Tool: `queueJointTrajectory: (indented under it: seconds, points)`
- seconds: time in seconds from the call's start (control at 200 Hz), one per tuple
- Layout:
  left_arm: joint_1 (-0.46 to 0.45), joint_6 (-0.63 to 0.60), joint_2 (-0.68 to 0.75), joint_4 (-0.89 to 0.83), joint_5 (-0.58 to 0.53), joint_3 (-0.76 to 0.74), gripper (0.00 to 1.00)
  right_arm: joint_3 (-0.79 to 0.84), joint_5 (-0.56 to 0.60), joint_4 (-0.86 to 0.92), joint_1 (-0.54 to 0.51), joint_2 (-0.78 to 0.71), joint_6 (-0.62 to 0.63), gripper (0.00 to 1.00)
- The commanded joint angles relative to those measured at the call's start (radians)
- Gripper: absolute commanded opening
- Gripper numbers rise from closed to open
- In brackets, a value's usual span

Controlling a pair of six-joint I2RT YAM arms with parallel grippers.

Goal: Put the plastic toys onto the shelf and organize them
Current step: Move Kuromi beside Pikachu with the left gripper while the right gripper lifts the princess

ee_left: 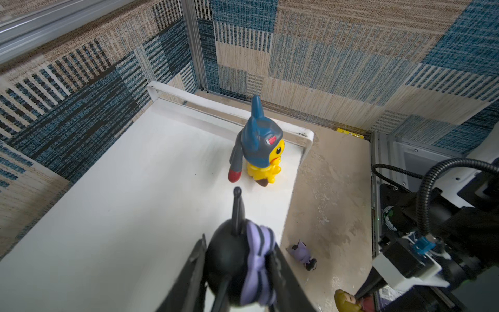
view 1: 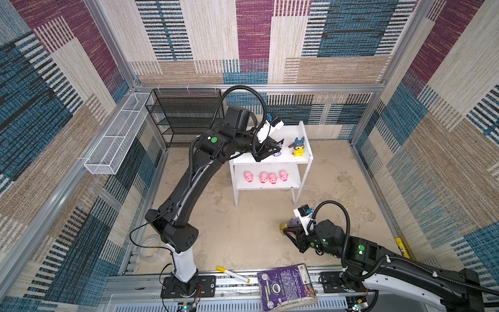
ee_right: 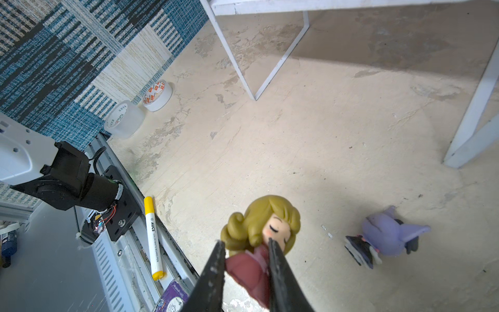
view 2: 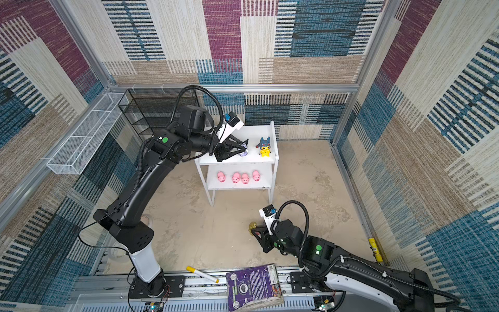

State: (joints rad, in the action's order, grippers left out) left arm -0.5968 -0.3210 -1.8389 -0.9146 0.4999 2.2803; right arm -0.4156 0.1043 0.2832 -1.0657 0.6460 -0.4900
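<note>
Up on the white shelf (view 1: 307, 143), the left end effector (view 1: 278, 148) grips the black-and-purple eared toy (ee_left: 229, 259) over the top board, near the yellow blue-hooded toy (view 1: 298, 147); four pink pigs (view 1: 263, 177) line the lower board. Down in front of the shelf, the right end effector (ee_right: 247, 244) is clamped on the blonde girl (ee_right: 267, 218), and the lilac eared toy (ee_right: 388, 235) lies on its side on the bench (ee_right: 324, 135) nearby.

White shelf (view 1: 286, 161), centre frame, stands on beige worktop (view 1: 243, 229). Top board: yellow blue-hooded figurine (view 1: 298, 147), right end. Lower board: four pink pigs (view 1: 263, 177) in row. Worktop: lilac figurine (ee_right: 388, 235) lying on side.
</note>
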Motion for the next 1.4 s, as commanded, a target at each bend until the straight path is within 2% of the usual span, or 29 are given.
queueJointTrajectory:
  seconds: [0.0,0.541,1.017,1.212,1.302,1.397]
  points:
    - [-0.010,-0.035,-0.026,-0.028,0.002,0.048,0.32,0.006,-0.014,-0.025,0.000,-0.009,-0.011,0.25]
    - [-0.034,-0.059,-0.072,-0.083,0.041,0.100,0.33,0.013,-0.022,-0.029,0.000,-0.024,-0.008,0.24]
    - [-0.041,-0.064,-0.081,-0.083,0.010,0.117,0.65,0.012,-0.028,-0.027,0.001,-0.030,-0.007,0.23]
    - [-0.041,-0.064,-0.072,-0.083,-0.004,0.137,0.81,0.005,-0.043,-0.035,0.000,-0.020,0.010,0.23]
    - [-0.040,-0.062,-0.044,-0.082,-0.007,0.139,0.96,-0.012,-0.050,-0.045,0.000,-0.009,0.039,0.22]
    - [-0.038,-0.053,0.006,-0.083,-0.038,0.120,0.98,-0.037,-0.057,-0.057,0.000,0.008,0.080,0.22]
